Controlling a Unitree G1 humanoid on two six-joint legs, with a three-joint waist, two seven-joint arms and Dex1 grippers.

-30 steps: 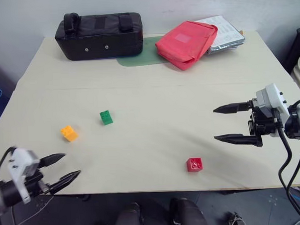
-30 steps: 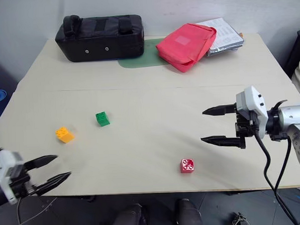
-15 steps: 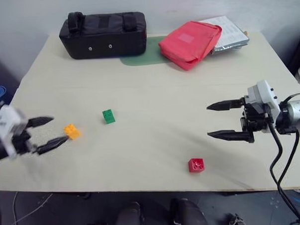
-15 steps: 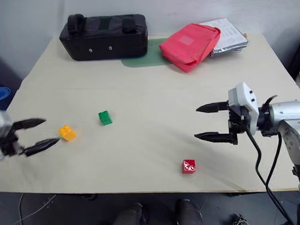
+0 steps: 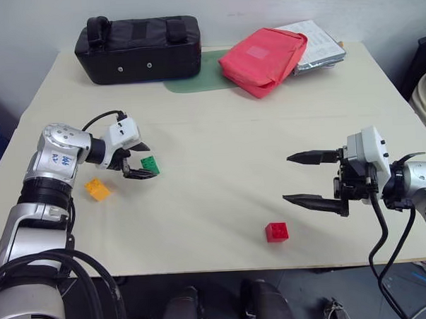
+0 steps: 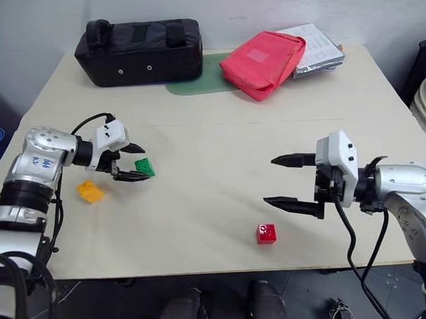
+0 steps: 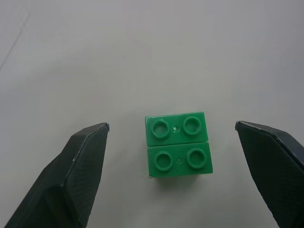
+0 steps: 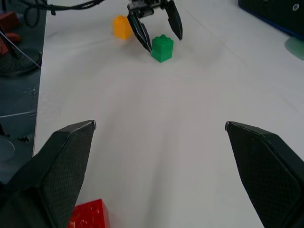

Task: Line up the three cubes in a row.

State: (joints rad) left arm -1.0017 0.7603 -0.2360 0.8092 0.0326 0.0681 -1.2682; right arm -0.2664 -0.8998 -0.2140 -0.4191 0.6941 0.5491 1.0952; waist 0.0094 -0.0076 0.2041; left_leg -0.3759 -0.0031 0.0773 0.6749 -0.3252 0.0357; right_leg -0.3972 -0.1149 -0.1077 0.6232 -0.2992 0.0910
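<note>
The table (image 5: 219, 131) was pale and wide, and the green cube (image 5: 150, 165) served as the landmark for everything on it. This green cube stood upright on the left half of the table, with its studs up. The left gripper (image 5: 140, 160) was directly at it, pointing down and toward the middle of the table, with its two black fingers (image 7: 78, 166) spread apart. In the left wrist view the green cube (image 7: 178, 150) lay between the two fingers, and a clear gap showed on each side, so neither finger touched it. The orange-yellow cube (image 5: 97, 188) lay near the green cube, a little closer to the front edge and further to the left, apart from it. The red cube (image 5: 276, 231) was well apart from the green cube, far to the right and close to the front edge. The right gripper (image 5: 303, 177) hovered above the table further to the right of the green cube, beyond the red cube and slightly behind it, with its fingers wide apart and holding nothing. Far behind the green cube, along the back edge, stood a black case (image 5: 139, 48), and to the right of the case were a green mat (image 5: 195, 79), a red pouch (image 5: 264, 58) and some papers (image 5: 320, 45).
</note>
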